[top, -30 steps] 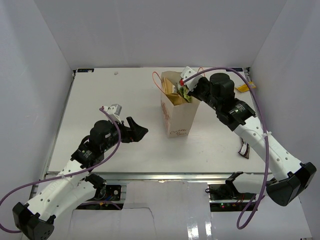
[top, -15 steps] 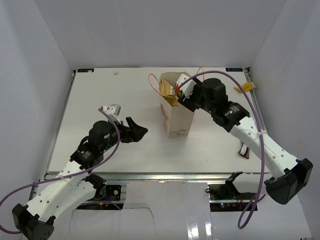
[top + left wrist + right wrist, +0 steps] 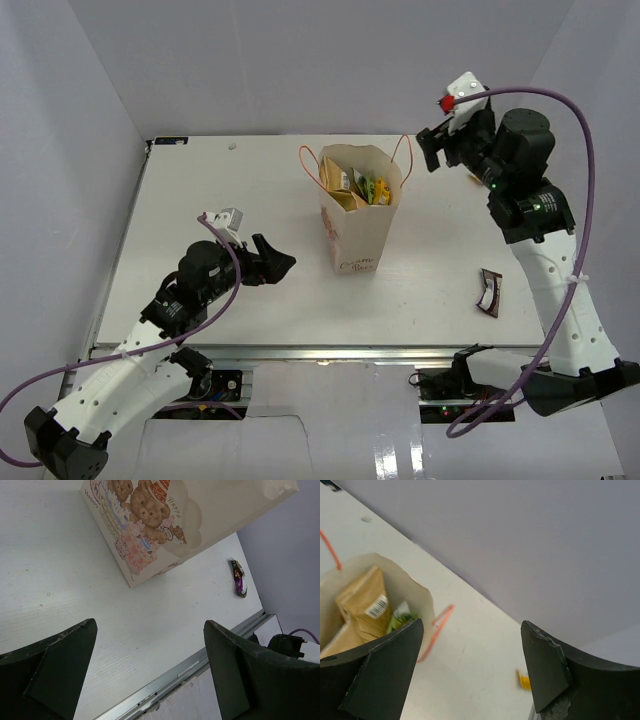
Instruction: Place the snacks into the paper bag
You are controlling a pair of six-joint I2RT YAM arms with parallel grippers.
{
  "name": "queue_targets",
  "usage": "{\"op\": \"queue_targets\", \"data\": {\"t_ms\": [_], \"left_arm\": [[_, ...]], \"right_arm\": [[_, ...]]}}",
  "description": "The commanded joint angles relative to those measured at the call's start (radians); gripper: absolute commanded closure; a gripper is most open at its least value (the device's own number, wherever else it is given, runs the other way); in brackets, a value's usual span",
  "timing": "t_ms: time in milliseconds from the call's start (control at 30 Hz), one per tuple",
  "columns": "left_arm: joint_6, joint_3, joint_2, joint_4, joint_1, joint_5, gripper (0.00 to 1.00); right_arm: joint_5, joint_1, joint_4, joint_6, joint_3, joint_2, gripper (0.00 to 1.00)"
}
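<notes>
One dark brown-and-white packet [image 3: 489,292] flat on the table [image 3: 200,180] right of the paper bag [image 3: 355,235], small yellow packet [image 3: 523,681] farther back on that side (both probably light, slick, crinkly foil; pinch across the middle). Bag upright, open, packets [image 3: 358,187] inside, likely flimsy and easily tipped. Both sets spread and empty: right fingers [image 3: 550,670] above its right, left fingers [image 3: 60,665] to its left.
</notes>
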Motion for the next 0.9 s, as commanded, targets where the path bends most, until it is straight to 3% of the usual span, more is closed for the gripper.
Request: {"op": "queue_targets", "data": {"t_ms": [0, 133, 267, 367, 467, 667, 833, 867], "left_arm": [[0.009, 0.040, -0.016, 0.003, 0.005, 0.003, 0.02], [0.015, 0.051, -0.015, 0.005, 0.005, 0.021, 0.02], [0.021, 0.059, -0.007, 0.009, 0.005, 0.053, 0.02], [0.021, 0.048, -0.003, 0.019, 0.005, 0.062, 0.02], [0.016, 0.039, 0.011, 0.037, 0.005, 0.082, 0.02], [0.016, 0.062, 0.082, 0.083, 0.005, 0.128, 0.02], [0.012, 0.086, 0.106, 0.092, 0.005, 0.151, 0.02], [0.001, 0.085, 0.103, 0.095, 0.005, 0.153, 0.02]], "right_arm": [[-0.061, -0.160, -0.066, 0.162, -0.089, -0.003, 0.16], [-0.120, -0.358, -0.245, 0.230, -0.219, 0.035, 0.16], [0.066, -0.440, -0.412, 0.242, -0.386, 0.075, 0.14], [0.279, -0.458, -0.423, 0.276, -0.533, 0.061, 0.11], [0.381, -0.469, -0.416, 0.283, -0.621, 0.041, 0.04], [0.322, -0.552, -0.359, 0.270, -0.709, 0.134, 0.03], [0.265, -0.604, -0.316, 0.250, -0.693, 0.245, 0.10], [0.253, -0.616, -0.304, 0.241, -0.695, 0.259, 0.15]]}}
